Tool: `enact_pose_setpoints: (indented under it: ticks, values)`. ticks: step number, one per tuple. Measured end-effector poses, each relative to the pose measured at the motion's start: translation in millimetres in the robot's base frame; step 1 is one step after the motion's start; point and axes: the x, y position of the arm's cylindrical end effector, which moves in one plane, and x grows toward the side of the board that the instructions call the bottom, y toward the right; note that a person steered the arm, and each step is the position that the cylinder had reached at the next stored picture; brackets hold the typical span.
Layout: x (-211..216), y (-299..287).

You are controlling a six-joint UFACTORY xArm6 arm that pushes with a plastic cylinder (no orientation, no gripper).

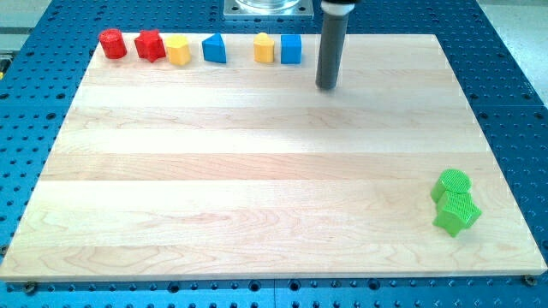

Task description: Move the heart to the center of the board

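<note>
My tip (326, 86) rests on the wooden board (257, 171) near the top, right of centre; it has no pincer. Along the top edge sit a red cylinder (112, 44), red block (150, 45), yellow hexagon (177, 50), blue triangle (214, 49), yellow heart (264, 49) and blue cube (291, 50). Two green blocks (455, 202) touch at lower right.

My tip (326, 86) beside blue cube (291, 50)

Rod (332, 43) cut off at its upper end by the view's top edge, grey mount (267, 8) at far centre likewise cropped, shapes of the two touching green blocks (455, 200) at near right large enough to be told, desk (17, 128) cut off on all sides
</note>
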Motion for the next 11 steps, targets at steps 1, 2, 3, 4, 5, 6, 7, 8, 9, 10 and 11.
enact_pose_setpoints:
  ticks: [1,2,3,4,5,6,7,8,9,10,11]
  values:
    - [-64,11]
    - [-101,-12]
    - [-101,-55]
    - [-87,-102]
    - [-40,-118]
    - [0,-121]
    - [-21,-133]
    - [31,-147]
    - [54,-147]
    - [75,-178]
    - [116,-141]
